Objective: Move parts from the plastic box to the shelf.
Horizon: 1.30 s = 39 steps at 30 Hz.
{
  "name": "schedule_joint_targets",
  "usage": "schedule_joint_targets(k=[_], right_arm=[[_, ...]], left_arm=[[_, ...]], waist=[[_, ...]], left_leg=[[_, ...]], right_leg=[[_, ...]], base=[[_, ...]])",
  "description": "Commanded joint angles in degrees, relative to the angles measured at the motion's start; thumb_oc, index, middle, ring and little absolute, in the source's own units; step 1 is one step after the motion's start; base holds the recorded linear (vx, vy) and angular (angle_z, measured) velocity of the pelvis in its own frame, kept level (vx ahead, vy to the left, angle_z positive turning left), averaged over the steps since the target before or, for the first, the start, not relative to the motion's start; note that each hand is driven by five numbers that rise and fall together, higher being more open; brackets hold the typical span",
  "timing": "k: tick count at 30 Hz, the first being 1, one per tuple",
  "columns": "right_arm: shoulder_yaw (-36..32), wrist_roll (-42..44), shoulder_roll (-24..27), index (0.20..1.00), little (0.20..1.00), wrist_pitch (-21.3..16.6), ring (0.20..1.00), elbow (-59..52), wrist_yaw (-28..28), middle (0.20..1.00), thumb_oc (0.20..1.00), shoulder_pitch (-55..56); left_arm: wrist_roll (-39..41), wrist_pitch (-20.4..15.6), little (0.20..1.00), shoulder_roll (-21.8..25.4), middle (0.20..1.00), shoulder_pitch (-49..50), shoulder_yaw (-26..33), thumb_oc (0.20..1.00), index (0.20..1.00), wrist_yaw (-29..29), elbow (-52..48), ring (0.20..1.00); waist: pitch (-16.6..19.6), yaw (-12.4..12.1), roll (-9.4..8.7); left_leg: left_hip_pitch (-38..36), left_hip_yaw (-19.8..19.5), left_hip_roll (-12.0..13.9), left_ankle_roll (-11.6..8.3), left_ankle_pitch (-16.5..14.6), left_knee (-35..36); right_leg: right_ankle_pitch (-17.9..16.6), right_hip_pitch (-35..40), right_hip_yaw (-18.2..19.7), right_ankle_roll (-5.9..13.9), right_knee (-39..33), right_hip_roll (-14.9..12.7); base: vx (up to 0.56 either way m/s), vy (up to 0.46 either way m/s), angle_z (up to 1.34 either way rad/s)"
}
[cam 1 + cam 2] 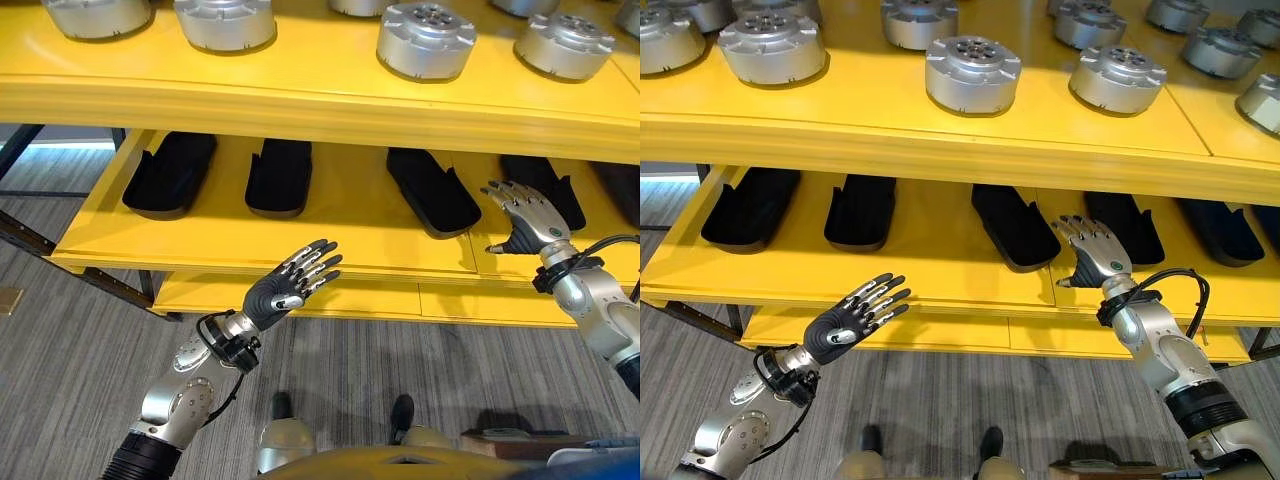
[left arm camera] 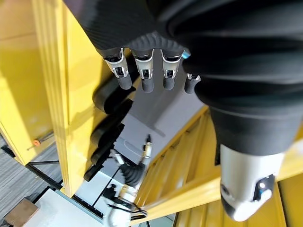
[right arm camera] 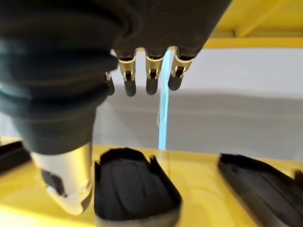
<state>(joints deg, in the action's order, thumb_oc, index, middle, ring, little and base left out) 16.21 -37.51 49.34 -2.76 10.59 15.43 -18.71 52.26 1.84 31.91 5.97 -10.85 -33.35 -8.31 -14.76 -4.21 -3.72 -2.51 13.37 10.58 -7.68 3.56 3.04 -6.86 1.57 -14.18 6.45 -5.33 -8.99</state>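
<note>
My left hand [image 1: 845,322] released, fingers spread, palm up before lower shelf edge [image 1: 890,290]. My right hand [image 1: 1095,255] also released, holds nothing, over black parts [image 1: 1015,225] lying in row on lower shelf. Silver round parts [image 1: 972,72] on top shelf.

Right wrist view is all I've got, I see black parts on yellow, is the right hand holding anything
Observer: No. The right hand is open, fingers spread, just above the middle shelf near a black part.
Operator: And the left hand?
Observer: The left hand is open too, holding nothing, in front of that shelf's front edge.
Operator: Anything above those black parts?
Observer: Yes, round silver parts sit on the top shelf.
</note>
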Motion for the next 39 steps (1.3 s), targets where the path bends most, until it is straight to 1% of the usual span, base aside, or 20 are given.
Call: schedule_joint_targets(k=[1,2,4,5,9,10,12,16,17,18,19,27,32,35,39], right_arm=[[1.3,-1.0,0.8,1.000,1.000,-1.3,1.000,2.0,3.4,1.000,1.000,-7.0],[3.0,-1.9,1.3,1.000,1.000,-1.1,1.000,3.6,3.2,1.000,1.000,-9.1],[6.8,-2.1,2.0,1.000,1.000,-0.2,1.000,7.7,5.9,1.000,1.000,-13.0],[8.0,-1.8,2.0,1.000,1.000,0.4,1.000,9.3,5.8,1.000,1.000,-14.8],[10.2,-2.0,2.4,1.000,1.000,1.3,1.000,12.5,6.4,1.000,1.000,-17.8],[11.0,-1.6,2.6,1.000,1.000,1.0,1.000,13.6,7.1,1.000,1.000,-18.9],[12.2,-1.4,2.7,1.000,1.000,2.0,1.000,14.8,6.0,1.000,1.000,-20.6],[13.3,-0.7,2.9,1.000,1.000,3.8,1.000,16.5,6.7,1.000,1.000,-21.3],[13.3,-0.8,2.9,1.000,1.000,4.6,1.000,17.2,7.7,1.000,1.000,-21.7],[13.2,-1.0,2.8,1.000,1.000,5.9,1.000,18.4,10.2,1.000,1.000,-22.3],[13.0,-1.4,2.7,1.000,1.000,6.3,1.000,19.3,10.7,1.000,1.000,-23.0],[13.8,-0.1,2.8,1.000,1.000,8.4,1.000,22.7,7.9,1.000,1.000,-25.3],[14.0,-0.1,2.7,1.000,1.000,8.9,1.000,25.1,8.6,1.000,1.000,-26.4],[14.0,-0.1,3.0,1.000,1.000,8.5,1.000,26.1,7.4,1.000,1.000,-27.4],[14.8,-0.3,3.1,1.000,1.000,8.3,1.000,27.1,7.1,1.000,1.000,-28.5]], left_arm=[[-3.0,-2.7,1.000,1.0,1.000,-2.4,0.3,1.000,1.000,2.6,-4.0,1.000],[-2.7,-2.1,1.000,1.4,1.000,-3.1,0.3,1.000,1.000,1.7,-4.2,1.000],[-1.5,-2.6,1.000,1.6,1.000,-4.7,-0.2,1.000,1.000,0.1,-3.7,1.000],[-0.9,-2.7,1.000,1.5,1.000,-5.4,-0.4,1.000,1.000,0.1,-3.7,1.000],[-2.3,-3.0,1.000,1.6,1.000,-6.7,-1.1,1.000,1.000,2.2,-4.4,1.000],[-2.4,-2.8,1.000,2.0,1.000,-7.1,-1.2,1.000,1.000,1.9,-4.3,1.000],[-2.4,-2.8,1.000,2.0,1.000,-7.9,-1.2,1.000,1.000,2.0,-4.5,1.000],[-2.5,-3.1,1.000,2.1,1.000,-8.4,-1.4,1.000,1.000,2.3,-4.8,1.000],[-3.0,-3.2,1.000,2.2,1.000,-8.6,-1.5,1.000,1.000,2.5,-4.9,1.000],[-2.9,-3.0,1.000,2.1,1.000,-8.9,-1.8,1.000,1.000,2.5,-4.9,1.000],[-2.9,-3.0,1.000,2.1,1.000,-9.0,-2.1,1.000,1.000,2.8,-4.9,1.000],[-3.1,-3.1,1.000,1.8,1.000,-9.9,-2.7,1.000,1.000,3.0,-5.0,1.000],[-2.5,-3.0,1.000,1.9,1.000,-10.4,-2.8,1.000,1.000,2.8,-4.9,1.000],[-2.5,-2.1,1.000,2.3,1.000,-10.5,-2.7,1.000,1.000,2.6,-5.4,1.000],[-3.0,-2.3,1.000,2.2,1.000,-10.6,-3.1,1.000,1.000,2.2,-5.1,1.000]], waist=[[-0.9,-0.8,1.62],[-2.0,-1.4,1.94],[-3.9,-2.0,3.05],[-4.7,-2.1,3.63],[-6.7,-2.5,4.85],[-7.5,-2.7,5.06],[-8.8,-2.9,5.42],[-9.6,-3.1,5.56],[-9.9,-3.2,5.56],[-10.3,-3.3,5.63],[-10.5,-3.3,5.80],[-11.5,-3.4,6.37],[-11.9,-3.6,6.38],[-12.2,-3.9,6.27],[-12.4,-4.2,6.15]], left_leg=[[4.1,-2.8,-2.5,4.11,-3.4,-4.9],[5.1,-3.1,-2.8,4.15,-3.2,-5.2],[6.9,-3.3,-3.1,4.13,-2.6,-5.5],[7.4,-3.6,-3.3,4.13,-2.4,-5.7],[9.0,-4.1,-4.1,4.37,-2.2,-6.5],[9.8,-4.3,-4.4,4.36,-2.1,-6.8],[10.7,-4.7,-4.7,4.38,-1.8,-6.8],[11.1,-4.8,-4.8,4.45,-1.8,-7.2],[11.3,-4.8,-4.9,4.49,-1.8,-7.3],[11.7,-4.8,-4.9,4.53,-1.8,-7.4],[11.8,-4.9,-5.1,4.62,-1.9,-7.6],[12.3,-4.7,-5.3,4.69,-1.8,-7.8],[12.5,-4.6,-5.2,4.73,-1.7,-7.7],[12.7,-4.7,-5.3,4.78,-1.6,-7.7],[12.9,-4.7,-5.2,4.79,-1.6,-7.9]], right_leg=[[7.5,0.4,0.5,3.00,9.1,-1.3],[7.5,0.0,0.6,2.99,9.0,-1.3],[7.1,-1.2,0.7,2.73,8.9,-1.4],[7.2,-1.8,0.8,2.59,9.2,-1.4],[7.9,-3.2,0.5,2.16,10.8,-1.7],[8.1,-3.7,0.5,2.03,11.3,-1.7],[8.3,-4.5,0.5,1.83,11.8,-1.6],[8.4,-5.1,0.2,1.65,12.5,-1.6],[8.5,-5.4,0.2,1.58,12.7,-1.5],[8.6,-5.6,0.1,1.47,13.0,-1.4],[8.7,-5.8,0.0,1.37,13.2,-1.4],[9.1,-6.7,-0.2,1.13,14.1,-1.4],[9.1,-7.0,-0.5,1.13,14.4,-1.4],[9.2,-7.2,-0.6,1.12,14.7,-1.4],[9.3,-7.3,-0.9,1.10,14.9,-1.4]], base=[[-0.18,-0.056,0.16],[-0.18,-0.061,0.17],[-0.18,-0.018,0.14],[-0.12,0.030,0.07],[-0.08,0.025,0.06],[-0.07,-0.024,0.02],[-0.10,-0.012,0.04],[-0.03,-0.011,0.01],[-0.04,-0.034,0.01],[-0.05,-0.030,0.00],[-0.05,-0.015,0.00],[-0.01,0.000,0.00],[0.00,-0.007,0.00],[-0.01,-0.044,0.04],[-0.01,-0.028,0.02]])
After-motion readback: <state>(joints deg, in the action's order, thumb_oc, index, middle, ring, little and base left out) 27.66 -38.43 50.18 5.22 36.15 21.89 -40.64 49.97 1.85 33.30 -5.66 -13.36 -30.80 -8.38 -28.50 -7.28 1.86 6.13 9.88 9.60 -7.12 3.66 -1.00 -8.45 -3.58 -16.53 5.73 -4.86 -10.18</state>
